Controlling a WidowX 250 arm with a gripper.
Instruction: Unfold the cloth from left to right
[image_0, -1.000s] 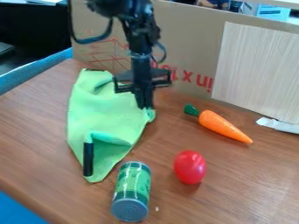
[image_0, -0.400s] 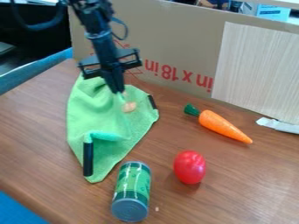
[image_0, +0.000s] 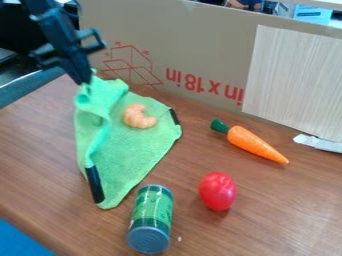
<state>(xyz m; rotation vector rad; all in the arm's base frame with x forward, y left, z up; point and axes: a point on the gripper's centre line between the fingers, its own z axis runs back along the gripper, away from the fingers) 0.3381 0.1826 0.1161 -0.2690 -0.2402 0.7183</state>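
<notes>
cloth (image_0: 137, 155) lies partly open on the wooden table (image_0: 33, 145), green and wrinkled, with its upper left part raised in a fold. the gripper (image_0: 83, 81) is at the upper left, its fingers closed on that raised part. a curved orange shrimp (image_0: 138, 118) (it looks like a toy) rests on the flatter part of the cloth. a green can (image_0: 151, 217) lies just beside the cloth's lower end. to the right are a red tomato (image_0: 217, 191) and, farther back, a carrot (image_0: 255, 144). cardboard (image_0: 200, 45) stands behind.
</notes>
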